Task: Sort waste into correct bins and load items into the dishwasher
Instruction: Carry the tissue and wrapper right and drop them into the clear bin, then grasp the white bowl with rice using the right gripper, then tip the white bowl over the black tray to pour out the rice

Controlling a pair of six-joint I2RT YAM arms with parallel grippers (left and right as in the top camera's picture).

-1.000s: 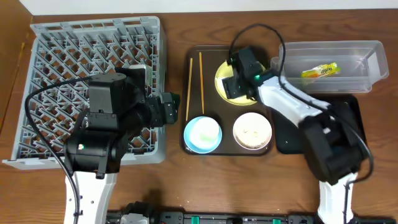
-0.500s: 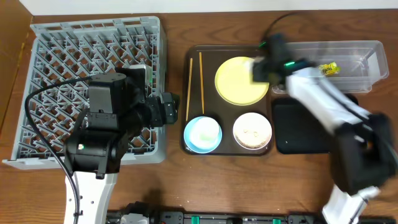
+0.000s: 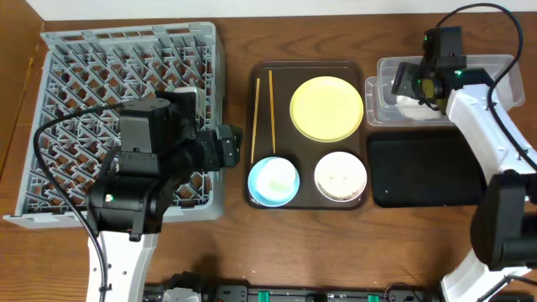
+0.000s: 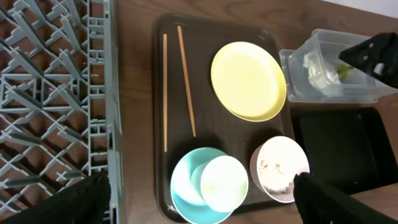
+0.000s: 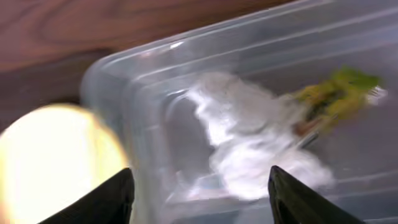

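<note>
My right gripper [image 3: 409,84] hangs open and empty over the left end of the clear tub [image 3: 495,60]. In the right wrist view its fingers [image 5: 199,202] straddle the crumpled white tissue [image 5: 249,143], which lies in the tub [image 5: 124,81] beside the green-and-orange wrapper [image 5: 336,96]. My left gripper [image 3: 228,147] is open and empty at the grey dish rack's [image 3: 84,67] right edge. The yellow plate [image 3: 326,108], two chopsticks [image 3: 263,113], light blue bowl [image 3: 273,181] holding a small white cup [image 4: 224,183], and white bowl [image 3: 341,177] with food scraps sit on the brown tray.
The dark brown serving tray [image 3: 306,67] lies mid-table. The shallow black tray [image 3: 424,172] sits in front of the clear tub, right of the brown tray. The left arm's body covers the rack's front right part.
My right gripper has moved from the yellow plate rightward to over the clear tub. The white tissue now lies in the tub. The left arm has not moved.
</note>
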